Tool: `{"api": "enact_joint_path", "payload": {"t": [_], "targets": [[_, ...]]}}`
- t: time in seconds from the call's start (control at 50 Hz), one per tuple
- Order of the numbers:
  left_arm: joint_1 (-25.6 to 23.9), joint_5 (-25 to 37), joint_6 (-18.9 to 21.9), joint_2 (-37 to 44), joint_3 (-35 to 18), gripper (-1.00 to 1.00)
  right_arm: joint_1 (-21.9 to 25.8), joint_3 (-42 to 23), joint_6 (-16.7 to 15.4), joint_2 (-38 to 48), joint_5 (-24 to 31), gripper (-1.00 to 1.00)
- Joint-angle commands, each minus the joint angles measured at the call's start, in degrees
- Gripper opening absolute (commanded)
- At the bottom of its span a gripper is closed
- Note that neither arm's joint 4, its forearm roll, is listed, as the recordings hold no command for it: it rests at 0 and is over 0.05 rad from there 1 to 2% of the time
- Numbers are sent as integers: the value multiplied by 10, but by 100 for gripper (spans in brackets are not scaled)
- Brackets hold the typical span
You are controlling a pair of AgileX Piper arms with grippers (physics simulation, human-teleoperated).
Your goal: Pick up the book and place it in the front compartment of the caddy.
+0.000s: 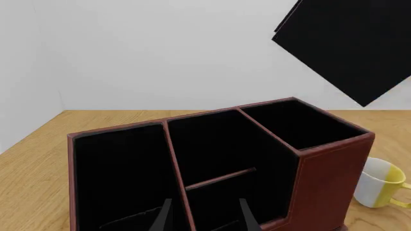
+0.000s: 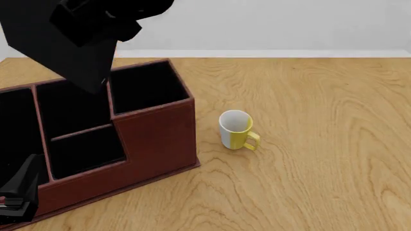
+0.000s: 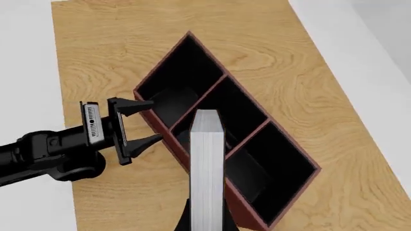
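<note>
So the pick-up part looks done and the drop is what's left. Starting nearest the camera in the front view, the left gripper point(image 2: 19, 192) sits down at about 8 o'clock, just beside the caddy's near wall, jaws spread apart and holding nothing. The caddy point(image 2: 160, 139) fills the left half of the table, with a white and yellow mug point(image 2: 236, 130) a bit off at its 3 o'clock. Higher and further back, the right gripper point(image 3: 207, 222) has its jaws clamped on the book point(image 3: 207, 163), which hangs in the air above the middle of the caddy, not in any compartment yet. From the right wrist view the white page edges face the camera, and the book's long axis runs along the fingers, pointing down at the caddy. In the front view it looks tilted, one corner lowest.
</note>
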Motion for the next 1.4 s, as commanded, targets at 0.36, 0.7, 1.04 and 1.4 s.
{"api": "enact_joint_path", "payload": {"t": [0.36, 0.7, 1.04, 1.4], "targets": [[0, 0, 0, 0, 0, 100, 60, -79, -254, 29, 6, -100], [0, 0, 0, 0, 0, 100, -16, -42, -479, 65, 6, -100], [0, 0, 0, 0, 0, 100, -32, 33, -611, 60, -93, -100], [0, 0, 0, 0, 0, 100, -25, -69, -632, 136, -80, -100]]}}
